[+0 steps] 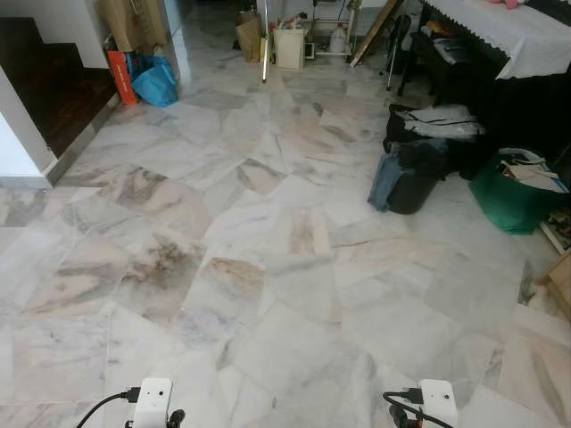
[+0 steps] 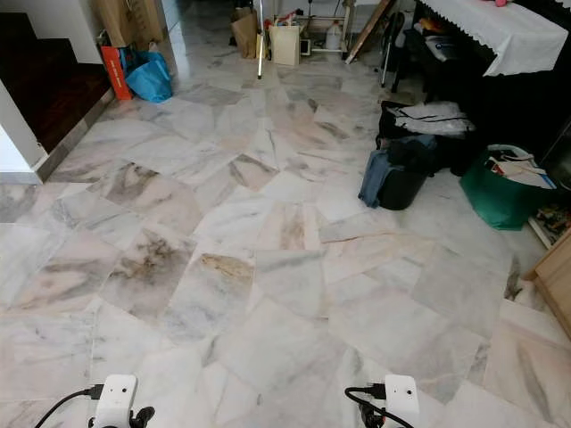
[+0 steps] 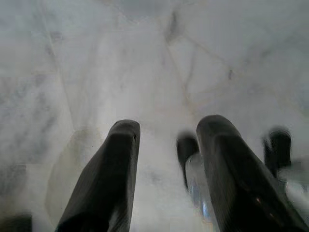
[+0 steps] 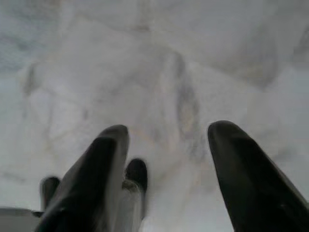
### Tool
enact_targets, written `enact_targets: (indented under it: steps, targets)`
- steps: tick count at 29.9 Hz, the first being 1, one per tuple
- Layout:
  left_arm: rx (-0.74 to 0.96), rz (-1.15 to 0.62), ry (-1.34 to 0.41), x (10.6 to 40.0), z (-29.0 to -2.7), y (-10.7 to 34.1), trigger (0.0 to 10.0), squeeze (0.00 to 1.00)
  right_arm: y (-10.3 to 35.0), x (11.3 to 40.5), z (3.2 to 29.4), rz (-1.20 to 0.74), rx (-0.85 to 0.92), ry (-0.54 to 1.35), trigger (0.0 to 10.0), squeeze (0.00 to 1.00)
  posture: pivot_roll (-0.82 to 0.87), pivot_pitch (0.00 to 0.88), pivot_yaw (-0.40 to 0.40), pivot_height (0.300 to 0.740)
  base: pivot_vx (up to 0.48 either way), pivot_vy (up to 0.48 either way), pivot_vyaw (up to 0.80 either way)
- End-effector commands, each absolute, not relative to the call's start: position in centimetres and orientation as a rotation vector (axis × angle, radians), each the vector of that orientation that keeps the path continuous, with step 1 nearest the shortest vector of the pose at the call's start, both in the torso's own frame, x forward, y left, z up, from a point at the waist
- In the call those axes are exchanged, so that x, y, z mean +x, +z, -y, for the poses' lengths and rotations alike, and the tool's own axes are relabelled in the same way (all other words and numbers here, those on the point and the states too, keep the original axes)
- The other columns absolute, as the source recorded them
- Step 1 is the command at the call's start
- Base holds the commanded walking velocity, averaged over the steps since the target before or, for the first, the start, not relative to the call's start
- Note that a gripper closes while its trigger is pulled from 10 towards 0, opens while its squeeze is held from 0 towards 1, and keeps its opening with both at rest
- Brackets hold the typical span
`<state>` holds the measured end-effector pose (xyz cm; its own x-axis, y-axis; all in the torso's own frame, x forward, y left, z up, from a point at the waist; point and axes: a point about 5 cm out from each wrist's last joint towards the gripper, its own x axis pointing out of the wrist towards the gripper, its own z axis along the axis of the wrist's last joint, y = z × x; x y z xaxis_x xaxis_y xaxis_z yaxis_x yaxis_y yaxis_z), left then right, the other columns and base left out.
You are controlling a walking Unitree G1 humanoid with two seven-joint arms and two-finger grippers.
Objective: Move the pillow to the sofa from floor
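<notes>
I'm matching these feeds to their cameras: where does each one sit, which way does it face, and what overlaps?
Left eye view: on the head, facing forward and down over the marble floor; both wrists at the bottom edge.
Right eye view: beside it, same scene: blue bag, green bag.
Left wrist view: along the open left gripper, aimed at floor.
Right wrist view: along the open right gripper, aimed at floor.
Shared: the eye views share the room; all four show marble.

No readable text, label or number shows anywhere.
</notes>
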<state>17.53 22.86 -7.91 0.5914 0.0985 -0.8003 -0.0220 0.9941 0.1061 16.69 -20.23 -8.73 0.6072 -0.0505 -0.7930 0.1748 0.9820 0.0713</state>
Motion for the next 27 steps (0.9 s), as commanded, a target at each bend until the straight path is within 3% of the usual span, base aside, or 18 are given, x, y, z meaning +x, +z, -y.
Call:
enact_targets:
  steps: [1,27]
  targets:
    - [0.073,-0.985,0.072,16.9,-23.1,-8.2,10.0,0.00,-9.1,16.4,19.5,-0.940,0.174,-0.150,10.0,0.00,0.01,0.000,-0.030,0.740,0.000,0.000,0.00]
    - [0.076,-0.991,0.065,16.9,-23.4,-8.1,10.0,0.00,-9.6,14.8,20.2,-0.974,0.142,-0.129,10.0,0.00,0.02,0.000,-0.025,0.740,0.000,0.000,0.00]
